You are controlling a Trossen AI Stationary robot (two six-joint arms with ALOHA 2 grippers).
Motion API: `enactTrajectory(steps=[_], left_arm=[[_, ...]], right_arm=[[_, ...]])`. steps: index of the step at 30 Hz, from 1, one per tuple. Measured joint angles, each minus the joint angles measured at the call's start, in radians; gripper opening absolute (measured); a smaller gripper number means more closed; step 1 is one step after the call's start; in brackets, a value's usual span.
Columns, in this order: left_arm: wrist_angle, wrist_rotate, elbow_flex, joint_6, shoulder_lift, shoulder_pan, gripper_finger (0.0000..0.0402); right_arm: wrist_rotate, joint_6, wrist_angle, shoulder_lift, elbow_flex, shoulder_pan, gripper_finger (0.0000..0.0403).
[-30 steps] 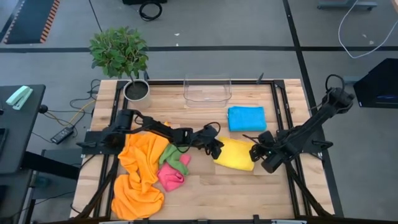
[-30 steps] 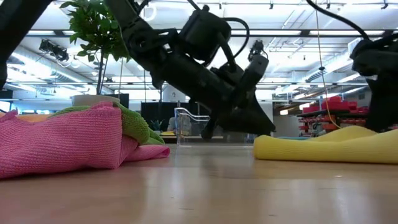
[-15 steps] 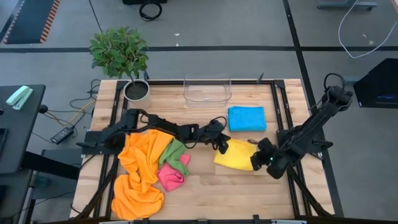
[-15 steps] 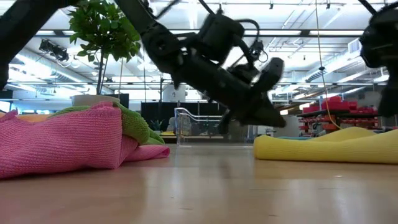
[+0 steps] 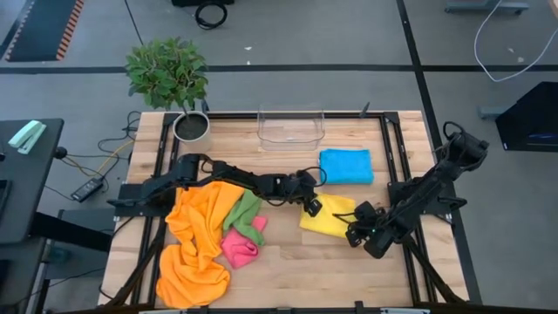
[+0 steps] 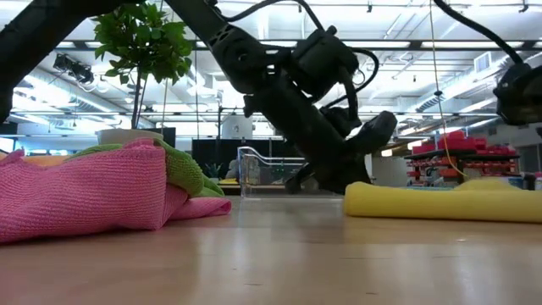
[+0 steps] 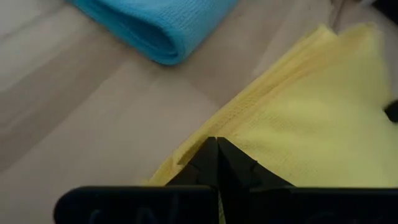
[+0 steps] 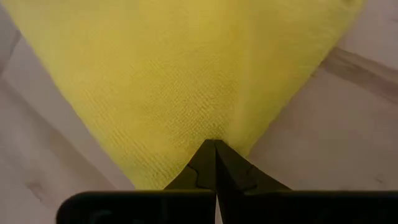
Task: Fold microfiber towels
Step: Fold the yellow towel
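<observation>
Both hands are pinched tight on the yellow towel [image 5: 331,216], mid-bench just in front of the folded blue towel [image 5: 345,166]. Left hand [image 5: 311,208] has its left corner, right hand [image 5: 356,234] the near-right one, so I'd guess the fold runs between them.

No text, label, brand, number or sign can be read in any view.

bare boards [image 5: 296,266] along the near edge, clear bin [image 5: 291,127] at the far edge, plant pot [image 5: 191,127] far left
</observation>
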Motion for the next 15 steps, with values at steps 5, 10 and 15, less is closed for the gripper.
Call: enactTrajectory(steps=[5, 10, 15], left_arm=[[0.030, -0.001, -0.003, -0.010, -0.005, -0.001, 0.0010], [0.082, -0.001, -0.002, -0.007, -0.056, -0.016, 0.0005], [0.157, 0.006, -0.003, 0.001, -0.070, -0.080, 0.0012]], right_arm=[[0.000, -0.036, 0.006, -0.063, 0.000, 0.008, 0.0002], [0.087, -0.049, -0.096, -0.219, 0.000, 0.005, 0.0002], [0.073, -0.072, -0.279, -0.312, -0.001, -0.030, 0.0001]])
